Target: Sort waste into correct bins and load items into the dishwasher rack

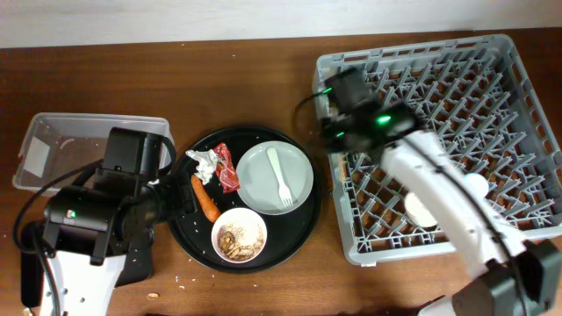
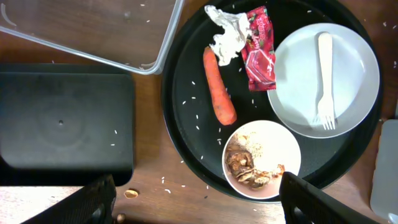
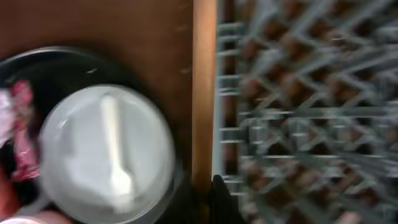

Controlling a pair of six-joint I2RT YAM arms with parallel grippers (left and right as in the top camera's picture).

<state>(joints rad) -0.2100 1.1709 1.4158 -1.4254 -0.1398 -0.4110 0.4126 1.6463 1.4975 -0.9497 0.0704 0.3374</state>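
The left hand (image 2: 198,186) is open, its 2 fingers (image 2: 93,202) spread wide above the left rim of the round black tray (image 2: 186,124), holding nothing. On that tray lie the carrot (image 2: 219,87), the crumpled paper ball (image 2: 225,31) touching the red wrapper (image 2: 260,46), the plate (image 2: 357,81) bearing the white plastic fork (image 2: 324,74), and, nearest, the white bowl (image 2: 280,134) of brownish food scraps (image 2: 244,168). Left of it on the table (image 1: 263,79) sit the clear tub (image 2: 93,31) and, nearer, the black rectangular tray (image 2: 62,118). The right hand (image 3: 206,200) hovers at the left edge of the dishwasher rack (image 1: 492,96); it is closed.
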